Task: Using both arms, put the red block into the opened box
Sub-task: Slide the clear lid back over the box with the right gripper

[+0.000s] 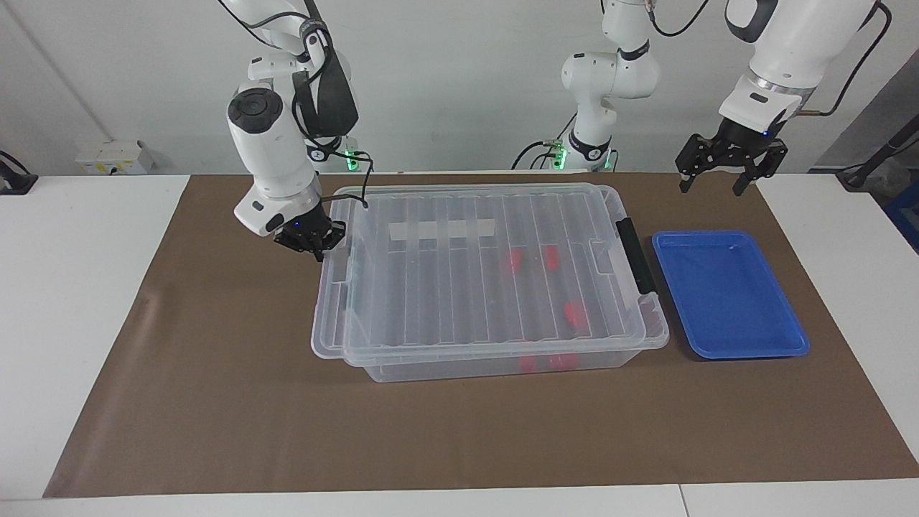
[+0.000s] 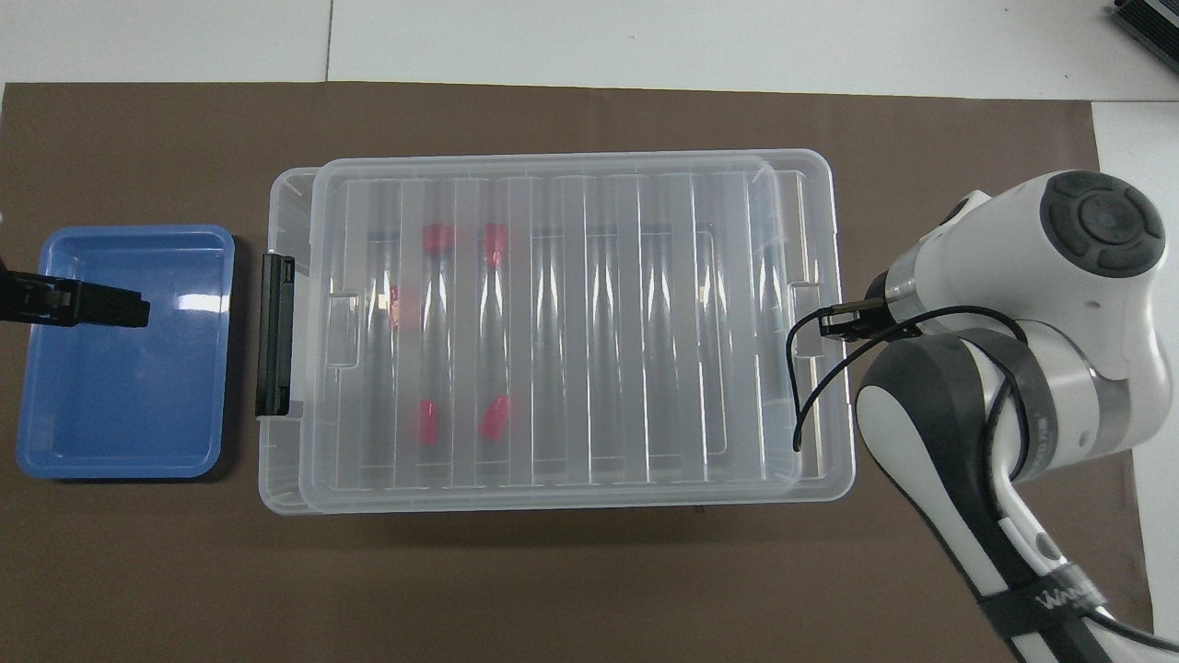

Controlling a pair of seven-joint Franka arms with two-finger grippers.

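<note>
Looking at the small bright red block (image 1: 574,313), it's sitting inside the big clear plastic bin (image 1: 502,362), seen through the ribbed clear lid (image 1: 474,280), toward the black latch (image 1: 635,255) end. I'm gripping the lid's end tab with the right gripper (image 1: 314,240), fingers pinched shut, probably to slide it closed. The left gripper (image 1: 721,172) is waiting open and empty above the shallow blue tray (image 1: 729,294).

You have a clear box (image 1: 502,366) under a clear ribbed lid (image 1: 474,287) with a white tape strip (image 1: 441,230) and a black latch (image 1: 635,255). The block (image 1: 574,312) inside shows red. Beside it sits a blue tray (image 1: 782,337), all on a brown mat (image 1: 431,431) over a white table (image 1: 72,287).
</note>
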